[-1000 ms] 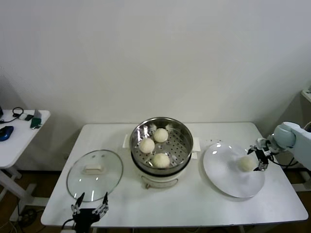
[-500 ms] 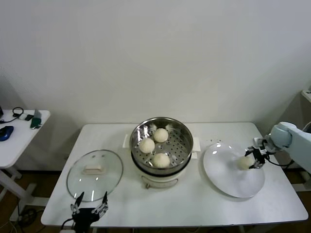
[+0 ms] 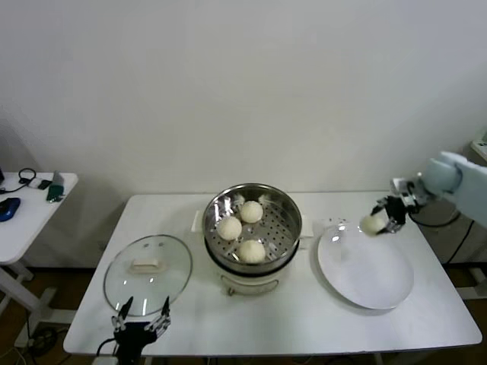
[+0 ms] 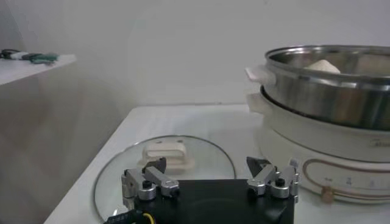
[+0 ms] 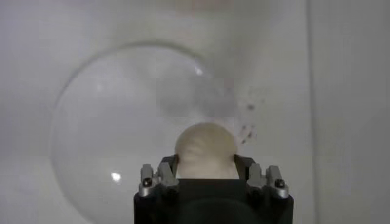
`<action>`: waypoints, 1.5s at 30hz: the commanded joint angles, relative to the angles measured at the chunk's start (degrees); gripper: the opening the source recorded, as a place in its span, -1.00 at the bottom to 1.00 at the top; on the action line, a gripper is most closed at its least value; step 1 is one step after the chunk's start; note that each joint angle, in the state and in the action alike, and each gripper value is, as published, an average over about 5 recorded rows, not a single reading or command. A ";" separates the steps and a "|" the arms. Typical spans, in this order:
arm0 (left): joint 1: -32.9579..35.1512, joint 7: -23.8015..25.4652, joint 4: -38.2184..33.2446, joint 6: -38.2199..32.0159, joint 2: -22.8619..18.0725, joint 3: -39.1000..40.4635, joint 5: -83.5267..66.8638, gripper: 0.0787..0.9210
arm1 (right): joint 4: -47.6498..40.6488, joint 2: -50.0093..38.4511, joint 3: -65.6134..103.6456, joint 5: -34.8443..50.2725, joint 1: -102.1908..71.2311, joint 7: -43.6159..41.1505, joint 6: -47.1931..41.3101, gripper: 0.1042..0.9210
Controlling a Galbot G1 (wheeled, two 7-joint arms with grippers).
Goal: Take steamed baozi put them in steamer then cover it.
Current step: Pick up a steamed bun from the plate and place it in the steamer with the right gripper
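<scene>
My right gripper [image 3: 378,220] is shut on a cream-white baozi [image 3: 370,223] and holds it in the air above the far edge of the white plate [image 3: 365,270]. In the right wrist view the baozi [image 5: 205,150] fills the space between the jaws of the right gripper [image 5: 206,165], with the plate [image 5: 109,134] below. Three baozi [image 3: 252,251] lie in the shiny steamer [image 3: 285,207] at the table's middle. The glass cover [image 3: 148,271] lies flat at the left. My left gripper [image 3: 141,328] waits open by the cover's near rim; the left wrist view shows the left gripper [image 4: 210,178] empty, the cover's handle [image 4: 163,150] ahead.
A small side table [image 3: 30,199] with a few items stands to the far left. The steamer sits on a cream-white pot base [image 3: 247,286]. The plate holds nothing. The table's right edge [image 3: 449,266] runs close beside the plate.
The right gripper closed on the last baozi on the plate and lifted it up and toward the plate's far edge. The left arm stayed still.
</scene>
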 commanded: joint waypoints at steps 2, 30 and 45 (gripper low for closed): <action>-0.02 0.06 -0.78 0.31 0.60 -0.17 -0.55 0.77 | 14.09 13.23 -13.68 25.35 32.14 -0.64 -7.59 0.30; 0.80 -0.19 -1.85 0.33 0.94 -2.00 -3.02 0.77 | 11.31 22.82 -7.40 12.00 -0.25 9.73 -14.24 0.30; 0.71 -0.18 -2.27 0.49 0.90 -1.65 -2.85 0.77 | 9.59 22.43 -6.36 12.25 3.16 8.82 -12.05 0.54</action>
